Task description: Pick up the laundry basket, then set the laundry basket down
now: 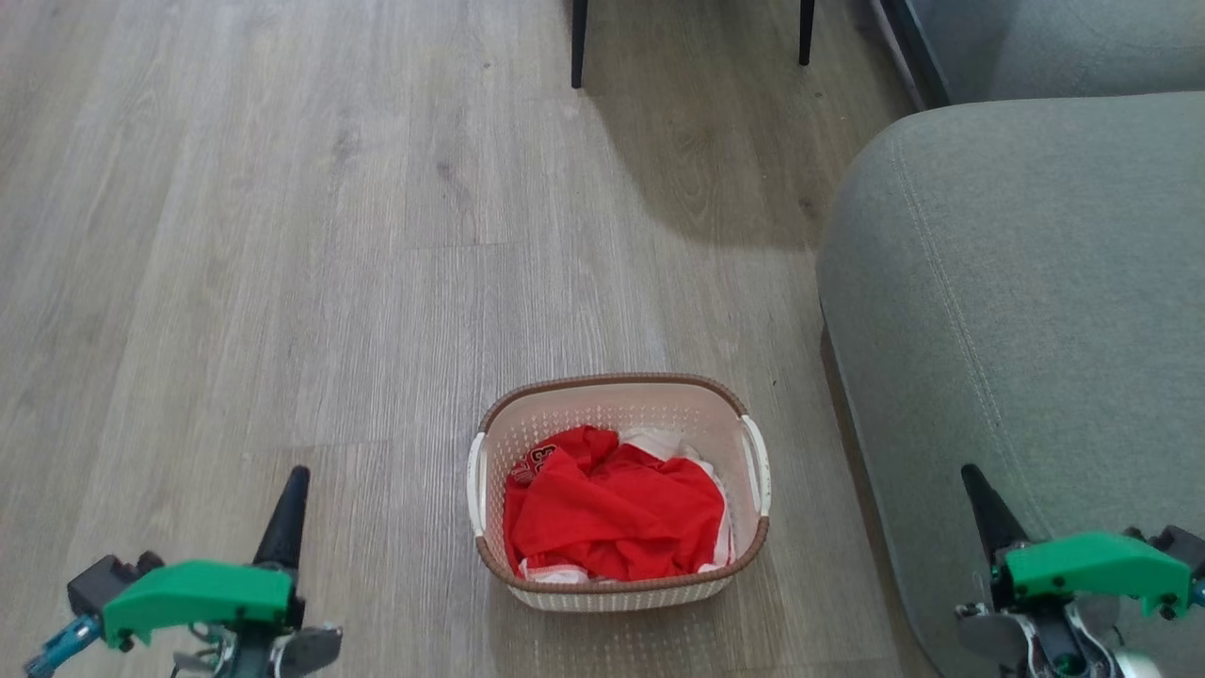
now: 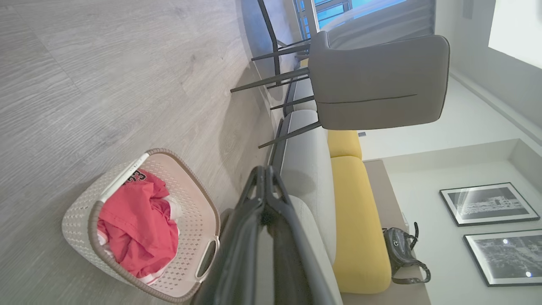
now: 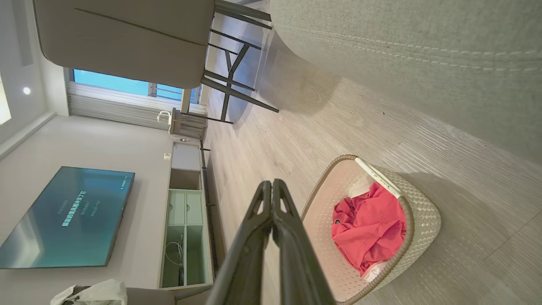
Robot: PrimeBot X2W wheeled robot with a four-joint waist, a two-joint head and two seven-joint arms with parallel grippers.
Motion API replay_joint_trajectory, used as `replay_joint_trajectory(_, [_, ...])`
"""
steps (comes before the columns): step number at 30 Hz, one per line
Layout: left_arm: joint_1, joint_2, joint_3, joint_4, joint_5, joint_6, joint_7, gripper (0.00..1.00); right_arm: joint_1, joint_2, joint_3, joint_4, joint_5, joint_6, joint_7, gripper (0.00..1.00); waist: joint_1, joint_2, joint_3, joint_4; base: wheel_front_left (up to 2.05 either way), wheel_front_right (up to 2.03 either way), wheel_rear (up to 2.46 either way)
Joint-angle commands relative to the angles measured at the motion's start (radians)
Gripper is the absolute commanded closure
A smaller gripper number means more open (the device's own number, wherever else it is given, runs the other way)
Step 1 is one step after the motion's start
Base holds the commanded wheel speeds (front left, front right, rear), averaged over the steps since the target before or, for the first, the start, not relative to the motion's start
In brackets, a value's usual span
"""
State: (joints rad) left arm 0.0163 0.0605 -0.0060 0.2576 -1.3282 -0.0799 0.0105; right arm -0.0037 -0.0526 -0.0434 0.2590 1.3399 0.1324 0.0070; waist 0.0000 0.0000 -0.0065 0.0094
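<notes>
The laundry basket (image 1: pixel 692 411) stands on the wood floor at centre bottom of the head view, cream-white and perforated, with a brown rim, two white side handles and red and white clothes inside. It also appears at the lower left of the left wrist view (image 2: pixel 194 220) and the lower right of the right wrist view (image 3: pixel 423 216). My left gripper (image 1: pixel 292 490) hovers left of the basket, well apart from it, fingers together (image 2: pixel 264 176). My right gripper (image 1: pixel 974 490) is off to the right, over the sofa's edge, fingers pressed together (image 3: pixel 271 188). Neither holds anything.
A grey sofa (image 1: pixel 1026 311) fills the right side, close to the basket. Dark chair legs (image 1: pixel 578 42) stand at the far top. The wrist views show a grey chair (image 2: pixel 377 80), yellow cushions (image 2: pixel 358 220), a handbag (image 2: pixel 402 254), a TV (image 3: pixel 67 216) and a cabinet (image 3: pixel 186 220).
</notes>
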Motion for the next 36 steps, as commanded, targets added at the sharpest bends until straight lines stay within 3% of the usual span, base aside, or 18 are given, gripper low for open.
replay_joint_trajectory(1, [-0.063,0.011,0.041,-0.026,-0.033,-0.010,0.011,1.00,-0.063,-0.021,0.005,-0.029,0.034,-0.001,0.009,1.00,0.0000,0.0000,0.001,-0.001,0.00,0.00,0.00])
replay_joint_trajectory(25, [-0.121,0.008,0.094,-0.014,-0.297,-0.050,0.082,1.00,-0.101,-0.021,-0.038,-0.016,0.292,-0.002,0.080,1.00,0.0000,0.0000,0.010,-0.009,0.00,0.00,0.00])
replay_joint_trajectory(36, [-0.122,0.006,0.098,-0.013,-0.298,-0.051,0.085,1.00,-0.102,-0.018,-0.042,-0.016,0.292,-0.002,0.084,1.00,0.0000,0.0000,0.010,-0.009,0.00,0.00,0.00])
